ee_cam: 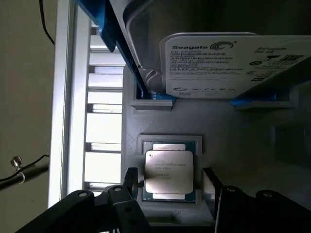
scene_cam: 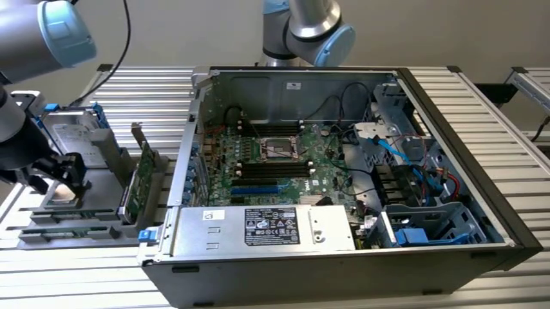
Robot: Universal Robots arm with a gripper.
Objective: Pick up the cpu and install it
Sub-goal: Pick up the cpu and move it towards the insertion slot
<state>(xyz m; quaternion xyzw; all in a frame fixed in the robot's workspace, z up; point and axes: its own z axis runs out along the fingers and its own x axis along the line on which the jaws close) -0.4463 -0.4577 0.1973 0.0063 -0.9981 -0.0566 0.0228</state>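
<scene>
Straddling the cpu (ee_cam: 170, 172), lying flat in its pocket (ee_cam: 170, 141) in the tray (ee_cam: 233, 145) near the drive (ee_cam: 218, 63), with the fingers (ee_cam: 130, 178) of the gripper (ee_cam: 169, 174) spread wide, one on each side, pinching nothing. Probably calling for centring squarely over it, lowering straight between the pocket walls without scraping them, and closing evenly on two opposite edges, so as to be lifting it level rather than tipping or jamming it.
</scene>
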